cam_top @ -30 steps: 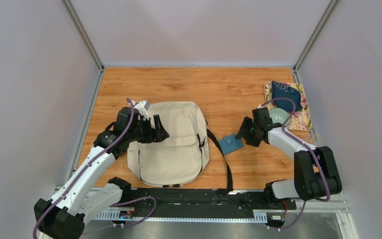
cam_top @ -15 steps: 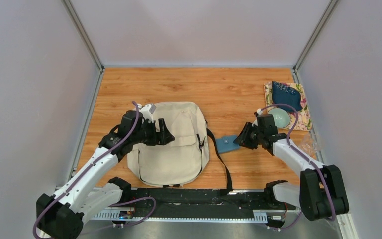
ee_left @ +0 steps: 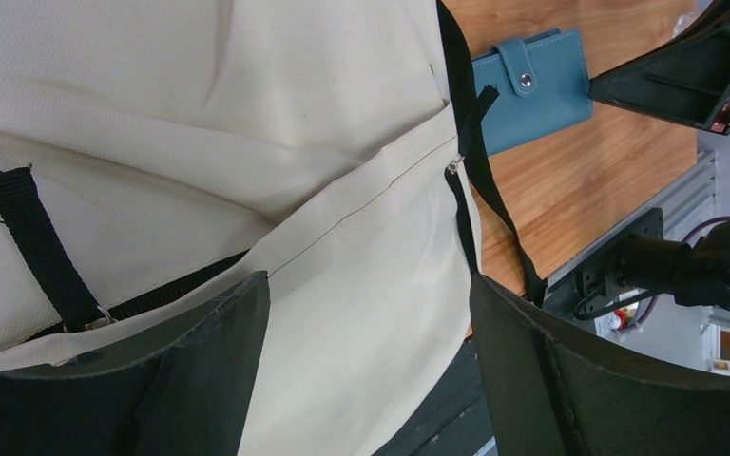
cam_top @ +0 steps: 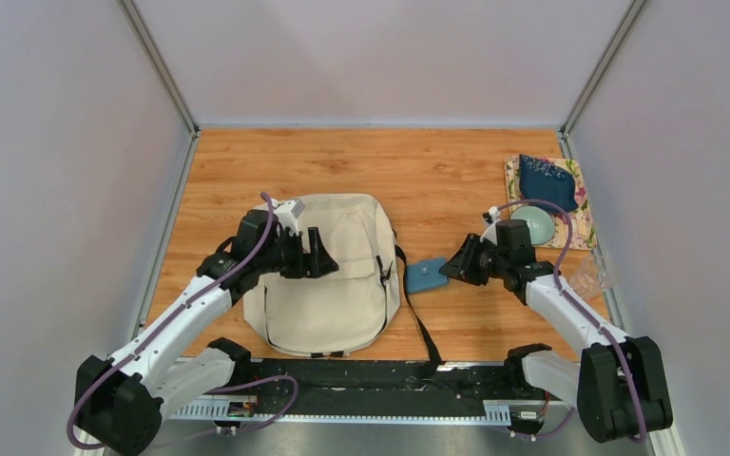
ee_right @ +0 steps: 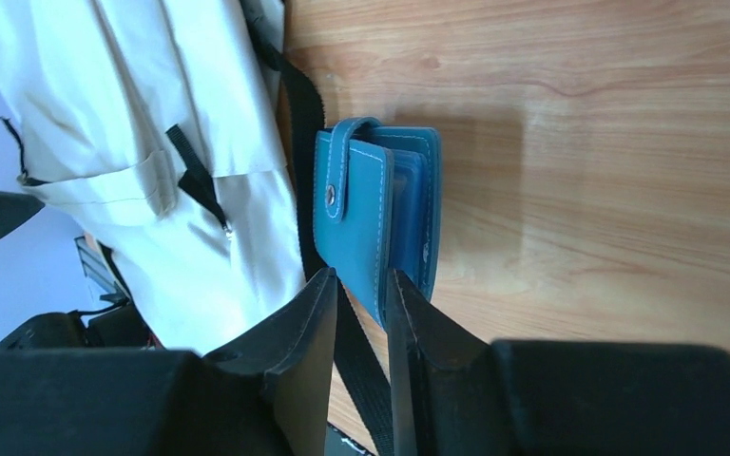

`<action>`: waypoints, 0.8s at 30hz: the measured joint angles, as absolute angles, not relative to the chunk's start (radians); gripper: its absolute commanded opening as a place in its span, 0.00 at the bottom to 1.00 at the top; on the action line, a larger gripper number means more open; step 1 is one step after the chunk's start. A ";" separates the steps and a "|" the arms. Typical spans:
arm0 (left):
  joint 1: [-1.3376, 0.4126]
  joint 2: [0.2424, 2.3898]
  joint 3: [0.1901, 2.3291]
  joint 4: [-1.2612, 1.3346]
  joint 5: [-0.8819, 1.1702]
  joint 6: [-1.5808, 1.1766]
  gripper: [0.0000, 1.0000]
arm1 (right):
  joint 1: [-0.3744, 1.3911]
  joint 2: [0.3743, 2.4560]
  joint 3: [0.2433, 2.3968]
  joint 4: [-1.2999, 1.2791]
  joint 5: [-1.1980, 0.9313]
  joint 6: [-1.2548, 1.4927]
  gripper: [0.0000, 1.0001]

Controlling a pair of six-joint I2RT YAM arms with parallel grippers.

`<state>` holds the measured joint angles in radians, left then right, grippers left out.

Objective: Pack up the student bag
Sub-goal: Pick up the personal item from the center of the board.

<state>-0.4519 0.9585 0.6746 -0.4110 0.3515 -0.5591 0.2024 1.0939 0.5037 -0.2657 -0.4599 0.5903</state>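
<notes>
— Where is the bag?

— The bag point(cam_top: 328, 275) lies flat on the desk point(cam_top: 437, 171), left of the middle and close to my bases, cream front up. Its flap seam crosses under my left tool point(cam_top: 319, 255).

— What is that tool doing?

— It hangs over the bag's left half with its jaws spread wide and nothing in them. From the left wrist I see cream cloth and a black tab in the gap between the two fingers point(ee_left: 200, 370). Whether they touch the cloth, I cannot tell.

— And further right?

— A black strap point(cam_top: 423, 318) runs off the bag's right edge toward the near rail. Just beyond it is the blue wallet point(cam_top: 425, 275), beside the bag, its snap tab facing the bag.

— Who has the wallet?

— My right tool point(cam_top: 447, 271). The right wrist view shows the wallet point(ee_right: 380, 218) above the wood, its near corner pinched between my two fingers point(ee_right: 309, 313), which are drawn in close on it. The strap point(ee_right: 304, 123) passes right behind it, and the bag point(ee_right: 181, 114) is just past that.

— Anything at the far right?

— A flowered mat point(cam_top: 585, 223) in the back corner, with a dark blue pouch point(cam_top: 547, 180) and a pale round thing point(cam_top: 537, 223) on it, well apart from the bag.
</notes>
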 measured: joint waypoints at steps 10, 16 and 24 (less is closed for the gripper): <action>-0.452 0.953 0.675 -0.407 0.349 -0.564 0.84 | 0.233 1.131 0.504 -0.249 -0.512 0.582 0.23; -0.452 0.923 0.674 -0.408 0.334 -0.564 0.84 | 0.254 1.158 0.505 -0.252 -0.478 0.567 0.00; -0.452 0.912 0.674 -0.429 0.311 -0.567 0.88 | 0.270 1.012 0.540 -0.392 -0.391 0.564 0.00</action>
